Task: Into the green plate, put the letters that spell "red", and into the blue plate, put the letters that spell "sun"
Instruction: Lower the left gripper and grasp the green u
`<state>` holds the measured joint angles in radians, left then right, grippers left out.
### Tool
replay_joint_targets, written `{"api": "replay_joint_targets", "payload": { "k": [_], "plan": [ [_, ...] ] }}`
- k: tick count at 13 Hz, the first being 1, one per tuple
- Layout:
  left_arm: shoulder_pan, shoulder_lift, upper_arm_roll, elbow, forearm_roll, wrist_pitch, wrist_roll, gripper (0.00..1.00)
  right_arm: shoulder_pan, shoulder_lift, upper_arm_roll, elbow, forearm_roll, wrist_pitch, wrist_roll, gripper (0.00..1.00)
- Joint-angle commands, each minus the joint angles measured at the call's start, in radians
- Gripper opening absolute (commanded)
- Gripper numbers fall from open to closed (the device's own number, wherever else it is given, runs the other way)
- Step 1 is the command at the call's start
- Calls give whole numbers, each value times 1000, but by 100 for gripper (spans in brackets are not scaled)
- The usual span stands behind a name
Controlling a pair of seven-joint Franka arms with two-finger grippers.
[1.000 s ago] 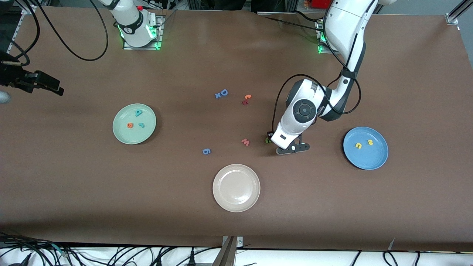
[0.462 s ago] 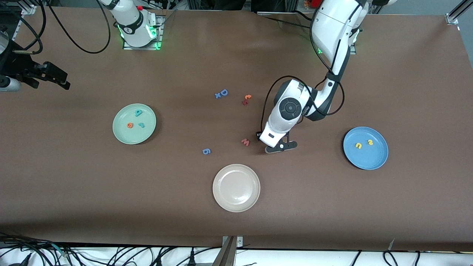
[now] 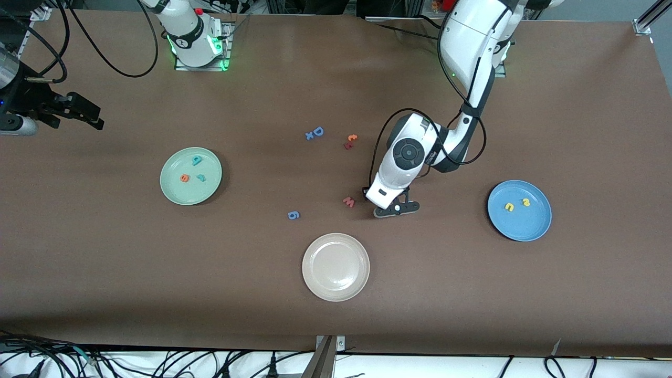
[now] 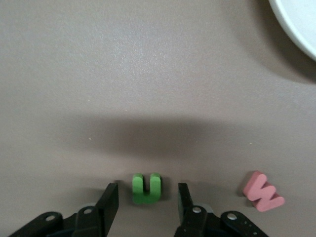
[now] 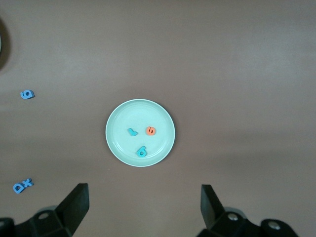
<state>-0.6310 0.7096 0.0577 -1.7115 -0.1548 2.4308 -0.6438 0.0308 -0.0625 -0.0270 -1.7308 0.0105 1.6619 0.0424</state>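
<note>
We saw the green plate (image 3: 170, 191) holding the teal r (image 3: 201, 178), orange e (image 3: 184, 178) and teal d (image 3: 197, 160). The blue plate (image 3: 530, 228) held the yellow s (image 3: 526, 201) and u (image 3: 509, 207). The green n (image 4: 146, 187) lay flat on the table beside a red w (image 4: 262, 192).

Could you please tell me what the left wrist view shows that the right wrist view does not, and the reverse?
Only the left wrist view shows the green letter n lying on the table between the open fingers of the left pincer, untouched, with the red w beside it and the rim of the white plate.

Only the right wrist view shows the green plate holding the teal r, orange e and teal d, plus the open right pincer.

Both show the brown table.
</note>
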Motion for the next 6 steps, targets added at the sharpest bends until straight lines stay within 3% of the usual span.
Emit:
{"api": "replay_joint_targets", "payload": {
  "k": [1,4,6],
  "plan": [
    [-15,22,17,24,44,-6,10,56,-8,1,12,14,-17,-24,-12,100],
    [-15,27,17,24,46,-6,10,55,-8,1,9,13,-20,-22,-9,100],
    [-15,27,17,24,46,-6,12,49,-9,1,7,13,-20,-22,-7,100]
  ]
}}
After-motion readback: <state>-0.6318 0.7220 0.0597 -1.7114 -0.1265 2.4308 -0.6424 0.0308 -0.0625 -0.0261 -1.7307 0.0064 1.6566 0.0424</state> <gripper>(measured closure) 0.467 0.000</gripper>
